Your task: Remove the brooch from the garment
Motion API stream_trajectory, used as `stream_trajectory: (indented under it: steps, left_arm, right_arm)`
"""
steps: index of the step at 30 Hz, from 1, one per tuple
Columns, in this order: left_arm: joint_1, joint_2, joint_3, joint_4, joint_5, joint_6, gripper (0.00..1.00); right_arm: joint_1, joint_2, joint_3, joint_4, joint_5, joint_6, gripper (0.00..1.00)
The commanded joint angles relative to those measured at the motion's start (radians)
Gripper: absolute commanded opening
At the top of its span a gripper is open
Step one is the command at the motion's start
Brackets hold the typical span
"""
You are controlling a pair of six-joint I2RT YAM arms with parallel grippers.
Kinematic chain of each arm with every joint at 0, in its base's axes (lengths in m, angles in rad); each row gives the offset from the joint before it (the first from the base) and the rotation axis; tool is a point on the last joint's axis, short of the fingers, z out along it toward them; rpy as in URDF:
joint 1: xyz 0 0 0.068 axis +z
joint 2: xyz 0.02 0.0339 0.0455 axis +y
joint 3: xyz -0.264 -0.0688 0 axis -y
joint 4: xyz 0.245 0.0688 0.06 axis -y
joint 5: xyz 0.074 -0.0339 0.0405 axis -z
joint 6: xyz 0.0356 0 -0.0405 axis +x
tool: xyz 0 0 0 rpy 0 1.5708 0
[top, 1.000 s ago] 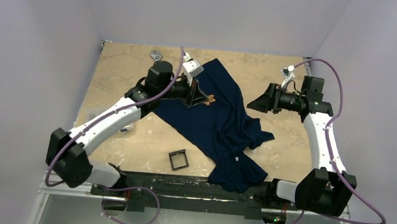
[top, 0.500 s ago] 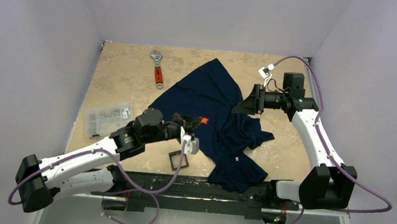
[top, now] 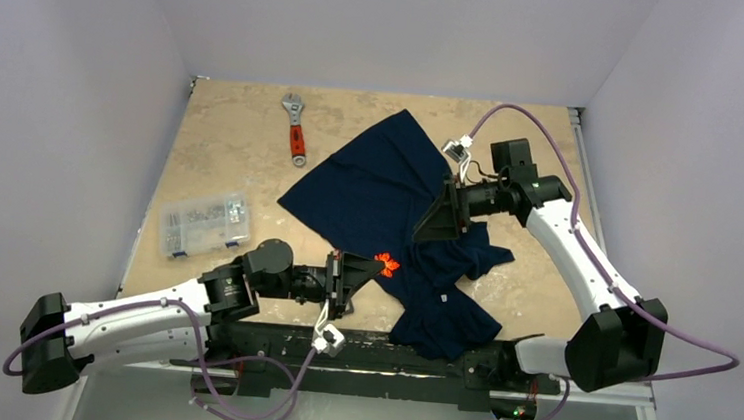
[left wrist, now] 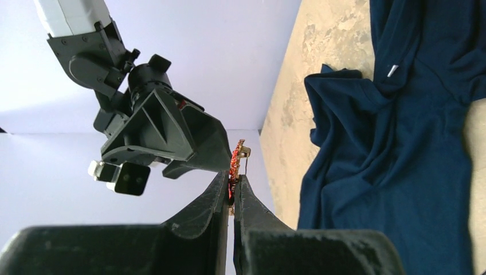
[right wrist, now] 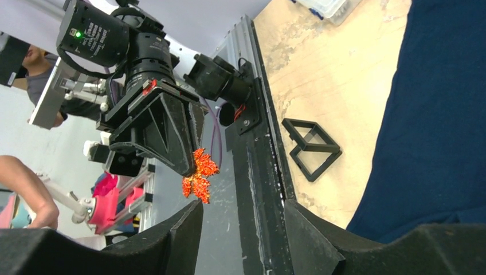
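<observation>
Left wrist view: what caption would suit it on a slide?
The left gripper pinches the orange brooch in the air, apart from the crumpled navy garment.

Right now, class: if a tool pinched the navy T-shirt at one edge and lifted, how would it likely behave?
Probably floppy: the T-shirt lies in soft folds, bunched at its near end, so it would drape and sag. Likely light for its size: the cloth looks thin. Pushed, it would probably wrinkle rather than slide whole.
</observation>
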Motion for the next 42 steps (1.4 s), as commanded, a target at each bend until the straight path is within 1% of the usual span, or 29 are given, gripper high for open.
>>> stream_trajectory:
  steps: [1, 4, 8, 14, 21, 26, 31, 34, 40, 42]
  left_arm:
    - [-0.016, 0.02, -0.022, 0.122, 0.003, 0.105, 0.0]
    - [-0.023, 0.05, -0.044, 0.191, -0.025, 0.138, 0.0]
    - [-0.03, 0.104, -0.041, 0.278, -0.082, 0.167, 0.0]
    - [-0.037, 0.152, -0.007, 0.32, -0.132, 0.169, 0.0]
    - [-0.038, 0.159, 0.007, 0.318, -0.138, 0.179, 0.0]
    - [-0.038, 0.164, 0.012, 0.323, -0.129, 0.186, 0.0]
    - [-0.04, 0.167, 0.015, 0.322, -0.131, 0.191, 0.0]
    - [-0.04, 0.168, 0.012, 0.326, -0.125, 0.192, 0.0]
    - [-0.04, 0.188, 0.018, 0.338, -0.132, 0.195, 0.0]
    - [-0.04, 0.19, 0.017, 0.339, -0.13, 0.196, 0.0]
  right_arm:
    - [0.029, -0.04, -0.001, 0.002, -0.019, -0.02, 0.6]
    - [0.036, -0.054, -0.043, 0.068, -0.035, 0.042, 0.62]
    - [0.052, -0.046, -0.049, 0.08, -0.046, 0.063, 0.61]
    - [0.059, -0.03, -0.066, 0.089, -0.053, 0.075, 0.58]
    - [0.061, -0.021, -0.078, 0.083, -0.076, 0.071, 0.44]
    - [0.062, -0.011, -0.074, 0.083, -0.091, 0.068, 0.4]
    - [0.062, -0.004, -0.062, 0.085, -0.118, 0.072, 0.38]
    - [0.063, -0.002, -0.066, 0.09, -0.136, 0.072, 0.33]
    - [0.062, 0.004, -0.062, 0.08, -0.149, 0.063, 0.28]
    - [0.062, 0.008, -0.057, 0.071, -0.153, 0.053, 0.23]
